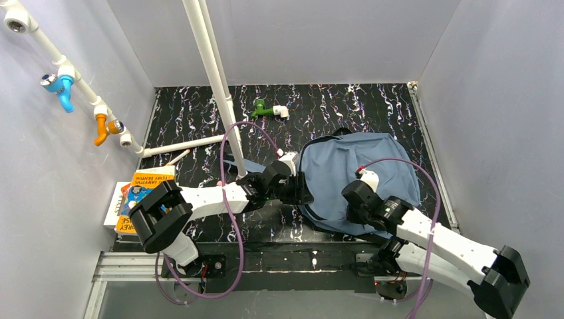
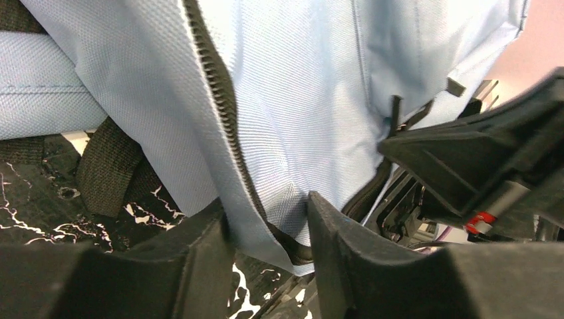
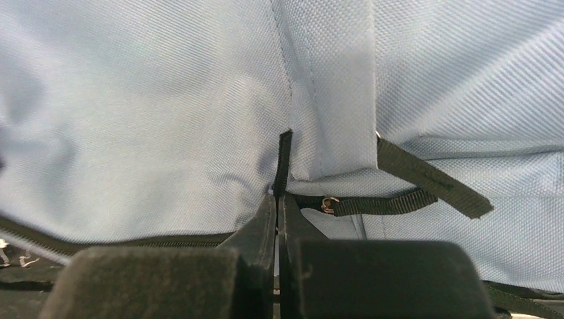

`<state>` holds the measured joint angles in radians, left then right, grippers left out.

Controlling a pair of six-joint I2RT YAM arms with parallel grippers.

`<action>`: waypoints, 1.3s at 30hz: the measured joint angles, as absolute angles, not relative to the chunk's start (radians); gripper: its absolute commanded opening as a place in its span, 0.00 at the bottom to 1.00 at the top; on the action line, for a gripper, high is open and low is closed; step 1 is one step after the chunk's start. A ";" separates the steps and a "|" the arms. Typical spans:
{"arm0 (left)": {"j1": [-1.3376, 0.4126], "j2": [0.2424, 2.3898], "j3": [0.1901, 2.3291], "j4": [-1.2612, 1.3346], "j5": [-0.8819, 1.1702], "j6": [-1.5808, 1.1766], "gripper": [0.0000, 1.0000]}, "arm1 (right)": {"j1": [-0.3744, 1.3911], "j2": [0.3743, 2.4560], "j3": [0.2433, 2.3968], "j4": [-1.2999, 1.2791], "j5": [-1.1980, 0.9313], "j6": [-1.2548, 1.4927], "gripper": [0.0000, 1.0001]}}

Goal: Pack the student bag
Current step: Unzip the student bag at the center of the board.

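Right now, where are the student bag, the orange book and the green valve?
student bag [image 1: 356, 166]: top external view, middle of its blue fabric panel.
orange book [image 1: 151, 179]: top external view, upper part of its cover.
green valve [image 1: 259, 107]: top external view, its green handle.

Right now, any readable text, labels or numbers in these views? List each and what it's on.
"TERRY DEA..." - top line on the orange book cover, top view; the end of the name is too blurred to confirm.
Larger lettering at that book's near end: partly hidden, unreadable.
White book underneath: print too small to read.
Student bag: no text or logo shows in any view.
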<state>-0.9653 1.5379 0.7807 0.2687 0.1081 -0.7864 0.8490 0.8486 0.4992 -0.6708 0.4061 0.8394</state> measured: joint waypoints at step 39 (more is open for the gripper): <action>-0.964 1.562 0.778 0.277 0.122 -0.830 0.03 | 0.867 0.706 0.667 -0.999 0.496 1.207 0.98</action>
